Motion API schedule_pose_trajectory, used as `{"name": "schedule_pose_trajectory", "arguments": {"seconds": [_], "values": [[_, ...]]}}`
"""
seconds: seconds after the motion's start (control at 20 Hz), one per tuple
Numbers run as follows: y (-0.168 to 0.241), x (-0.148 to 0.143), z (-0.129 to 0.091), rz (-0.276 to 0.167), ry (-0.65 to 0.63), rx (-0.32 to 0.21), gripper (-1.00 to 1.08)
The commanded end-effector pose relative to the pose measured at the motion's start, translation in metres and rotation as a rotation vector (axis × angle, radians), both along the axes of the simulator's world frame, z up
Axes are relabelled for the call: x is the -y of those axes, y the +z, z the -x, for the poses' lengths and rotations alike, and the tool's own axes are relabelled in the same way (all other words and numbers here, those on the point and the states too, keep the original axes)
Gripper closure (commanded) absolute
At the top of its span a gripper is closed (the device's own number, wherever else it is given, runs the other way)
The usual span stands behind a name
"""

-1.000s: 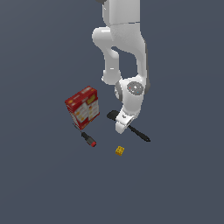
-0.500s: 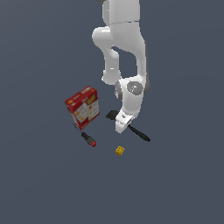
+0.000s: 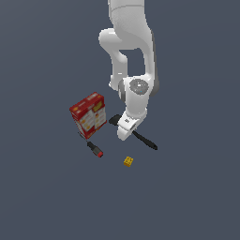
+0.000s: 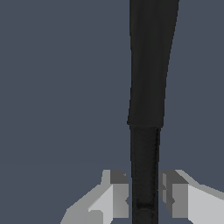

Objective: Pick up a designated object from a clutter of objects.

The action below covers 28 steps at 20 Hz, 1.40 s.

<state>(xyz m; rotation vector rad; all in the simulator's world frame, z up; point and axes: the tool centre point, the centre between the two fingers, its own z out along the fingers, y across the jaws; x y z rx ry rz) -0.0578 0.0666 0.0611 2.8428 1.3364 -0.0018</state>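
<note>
Spatula (image 4: 146, 100) — mid-handle behind tool (image 4: 144, 199)

Arm bent low, gripper down at the floor.
The white arm folds steeply downward; the gripper (image 4: 144, 197) has its fingers (image 4: 116, 192) set close either side of the spatula (image 4: 146, 87) handle.

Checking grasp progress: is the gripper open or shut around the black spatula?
Shut: in the wrist view the gripper has a finger either side of the spatula handle.
</note>
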Motion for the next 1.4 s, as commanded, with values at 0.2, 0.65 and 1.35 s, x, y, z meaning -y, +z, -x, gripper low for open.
{"name": "schedule_pose_trajectory", "arguments": {"seconds": [0.2,0.65,1.35], "values": [[0.052,0.033,-0.012,-0.002,0.001,0.002,1.08],[0.137,0.089,-0.031,-0.005,0.001,0.002,1.08],[0.264,0.173,-0.063,-0.003,0.001,0.001,1.08]]}}
